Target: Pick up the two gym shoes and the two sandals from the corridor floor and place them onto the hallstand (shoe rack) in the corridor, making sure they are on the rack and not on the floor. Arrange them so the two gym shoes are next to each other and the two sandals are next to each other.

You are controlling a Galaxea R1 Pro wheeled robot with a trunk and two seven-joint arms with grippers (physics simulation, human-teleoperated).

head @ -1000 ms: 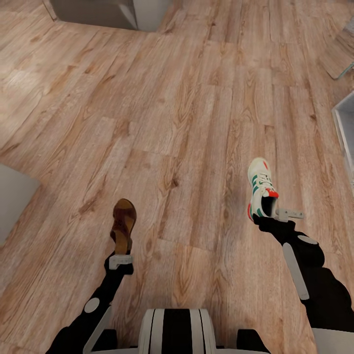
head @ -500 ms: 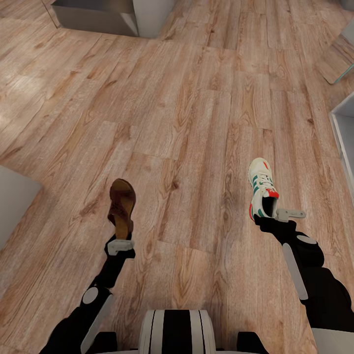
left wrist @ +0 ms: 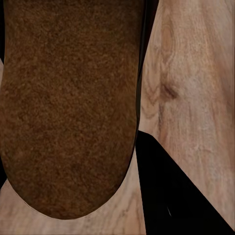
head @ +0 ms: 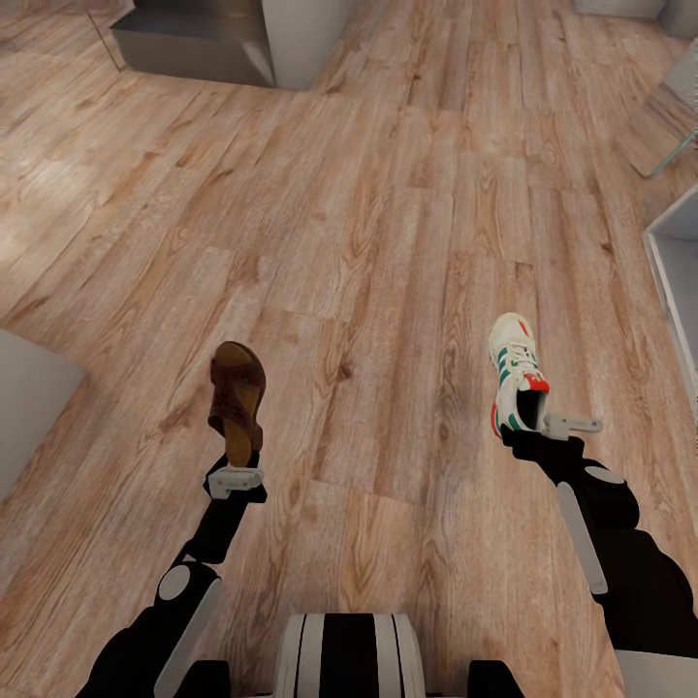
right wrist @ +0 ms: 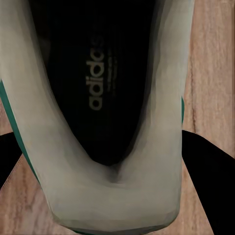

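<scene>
Brown sandal (head: 237, 402) gripped at its heel by left fingers (head: 236, 476), white gym shoe (head: 515, 373) clamped at its heel by right fingers (head: 543, 424), both above wood floor (head: 388, 242)

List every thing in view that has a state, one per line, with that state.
sandal: held by its heel end in the left gripper, above the floor.
gym shoe: held by its heel end in the right gripper, toe pointing away from the robot.
left gripper: shut on the sandal.
right gripper: shut on the gym shoe.
corridor floor: bare wood planks around both shoes.
</scene>
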